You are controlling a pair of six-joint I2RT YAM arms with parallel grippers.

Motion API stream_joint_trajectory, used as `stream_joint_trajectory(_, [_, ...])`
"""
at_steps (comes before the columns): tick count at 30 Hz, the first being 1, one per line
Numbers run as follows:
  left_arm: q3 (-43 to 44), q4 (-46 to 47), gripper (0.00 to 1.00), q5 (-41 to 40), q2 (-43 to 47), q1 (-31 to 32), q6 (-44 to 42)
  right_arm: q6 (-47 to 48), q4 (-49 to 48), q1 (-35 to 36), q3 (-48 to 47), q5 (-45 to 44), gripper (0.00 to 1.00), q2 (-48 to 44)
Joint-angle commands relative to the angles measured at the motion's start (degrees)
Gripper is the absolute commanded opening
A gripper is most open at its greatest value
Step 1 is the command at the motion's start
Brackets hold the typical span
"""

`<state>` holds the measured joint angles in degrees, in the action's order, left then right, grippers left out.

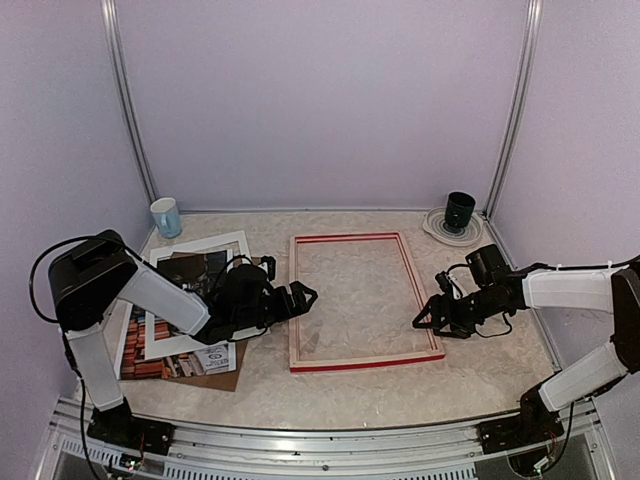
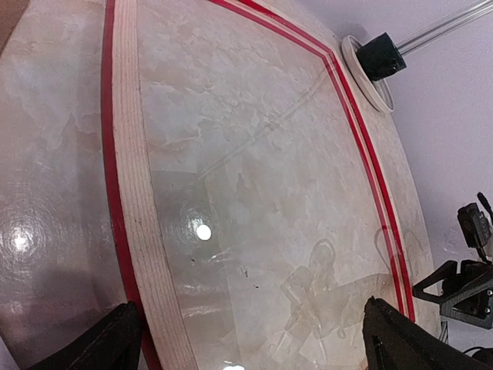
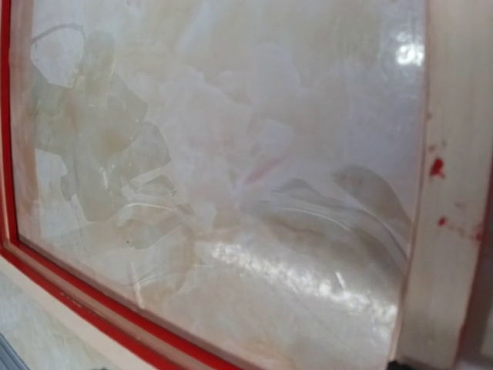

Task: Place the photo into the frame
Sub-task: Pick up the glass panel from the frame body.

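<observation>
The frame point(image 1: 350, 362) lies flat in the middle of the table, pale wood back up, red edges showing, a glossy pane inside it. The photo point(image 1: 140, 350) lies at the left, partly under a white mat and my left arm. My left gripper point(image 1: 305, 296) is open at the frame's left rail point(image 2: 135, 154). In the left wrist view one of its fingers point(image 2: 115, 339) is outside that rail and the other is over the pane. My right gripper point(image 1: 426, 316) is open low at the right rail point(image 3: 447, 193). Its fingertips fall outside the right wrist view.
The white mat point(image 1: 200, 243) and a brown backing board point(image 1: 215, 380) lie with the photo at the left. A light blue cup point(image 1: 166, 216) stands at the back left. A dark cup on a white plate point(image 1: 459, 211) sits at the back right. Walls close in on three sides.
</observation>
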<state>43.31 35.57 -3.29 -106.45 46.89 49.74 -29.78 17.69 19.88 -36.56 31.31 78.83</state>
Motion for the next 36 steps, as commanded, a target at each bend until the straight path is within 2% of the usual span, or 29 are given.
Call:
stream_joint_trajectory(1, [-0.40, 1.25, 0.99, -0.10, -1.08, 0.48, 0.33, -1.88, -0.94, 0.69, 0.98, 2.35, 0.77, -1.24])
stream_joint_trajectory(14, [-0.16, 1.50, 0.99, 0.40, -1.19, 0.48, -0.06, -10.28, -12.19, -0.59, 4.36, 14.60, 0.77, -3.34])
stream_joint_trajectory(22, [-0.66, 1.96, 0.99, 0.60, -0.91, 0.52, 0.14, -11.87, -11.19, -0.81, 7.02, 9.83, 0.79, -2.42])
stream_joint_trajectory(36, [-0.86, 3.18, 0.99, 1.26, -1.21, 0.57, 0.39, -24.39, -25.24, -1.16, 14.30, 14.07, 0.80, -3.07])
